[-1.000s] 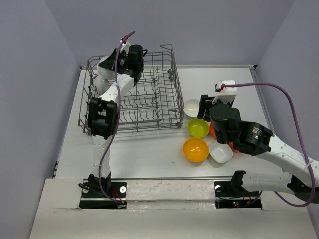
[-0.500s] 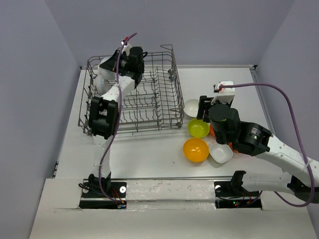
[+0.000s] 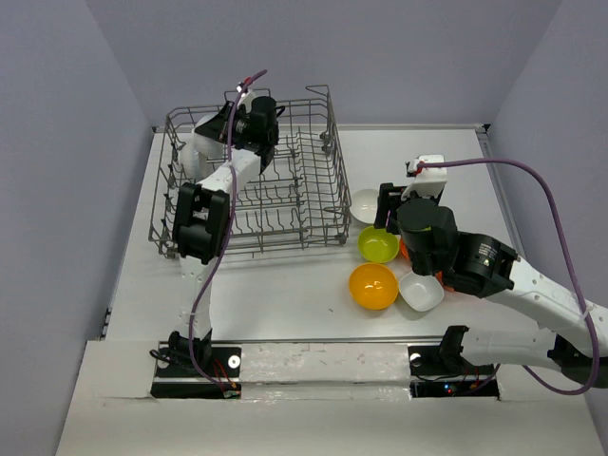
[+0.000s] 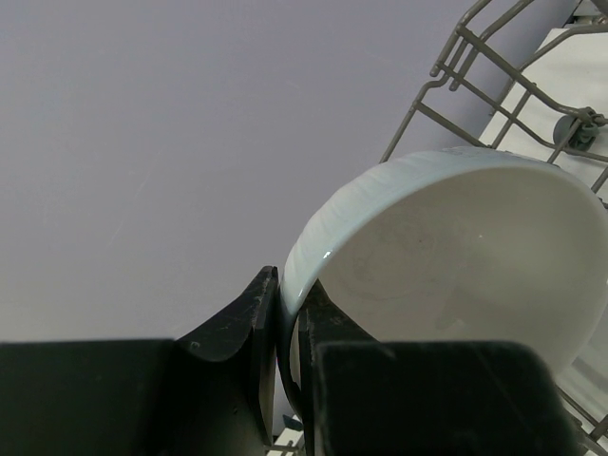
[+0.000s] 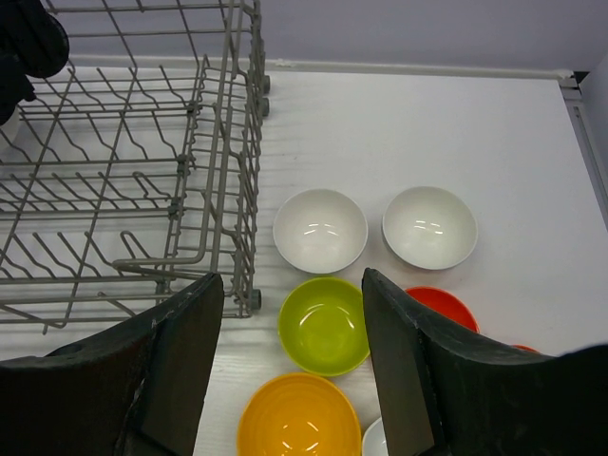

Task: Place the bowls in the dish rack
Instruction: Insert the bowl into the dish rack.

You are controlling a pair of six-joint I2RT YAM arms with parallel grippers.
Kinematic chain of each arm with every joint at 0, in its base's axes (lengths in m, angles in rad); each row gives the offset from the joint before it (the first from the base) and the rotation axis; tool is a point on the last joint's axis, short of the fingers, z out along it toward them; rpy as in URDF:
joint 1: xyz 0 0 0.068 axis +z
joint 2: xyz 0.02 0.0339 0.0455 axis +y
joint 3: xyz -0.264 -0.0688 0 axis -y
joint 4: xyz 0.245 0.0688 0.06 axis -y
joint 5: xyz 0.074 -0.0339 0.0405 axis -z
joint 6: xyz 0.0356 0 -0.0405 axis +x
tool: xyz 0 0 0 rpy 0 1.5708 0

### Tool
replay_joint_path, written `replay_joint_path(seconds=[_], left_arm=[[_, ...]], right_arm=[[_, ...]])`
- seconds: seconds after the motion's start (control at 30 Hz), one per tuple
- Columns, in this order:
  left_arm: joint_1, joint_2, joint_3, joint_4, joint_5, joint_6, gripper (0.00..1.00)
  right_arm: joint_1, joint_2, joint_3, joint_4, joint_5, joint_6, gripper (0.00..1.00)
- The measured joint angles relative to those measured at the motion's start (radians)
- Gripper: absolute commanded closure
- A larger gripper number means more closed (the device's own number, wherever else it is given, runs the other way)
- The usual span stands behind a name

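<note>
The grey wire dish rack stands at the back left; it also shows in the right wrist view and the left wrist view. My left gripper is over the rack's back part, shut on the rim of a white bowl. My right gripper is open and empty, held above the lime green bowl. Around it lie two white bowls, an orange-yellow bowl and a red-orange bowl. A squarish white bowl lies at the front.
The loose bowls cluster right of the rack's right wall. The rack's upright tines stand in rows. A purple cable loops over the right arm. Grey walls close in the table at the back and sides.
My left gripper has shifted a little to the right and down over the rack's back with the white bowl. The right arm has barely moved.
</note>
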Motion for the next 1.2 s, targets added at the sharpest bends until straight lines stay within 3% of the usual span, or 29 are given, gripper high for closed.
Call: replay_joint_path(seconds=[0.47, 0.87, 1.2], left_arm=[[-0.008, 0.035, -0.042, 0.153, -0.014, 0.13, 1.0], [-0.021, 0.097, -0.092, 0.603, -0.048, 0.499, 1.0], [-0.028, 0.114, -0.092, 0.678, -0.049, 0.567, 1.0]], right_arm=[[0.0, -0.007, -0.017, 0.001, -0.007, 0.002, 0.34], [0.0, -0.024, -0.031, 0.001, -0.008, 0.008, 0.34], [0.0, -0.024, -0.033, 0.001, -0.008, 0.011, 0.34]])
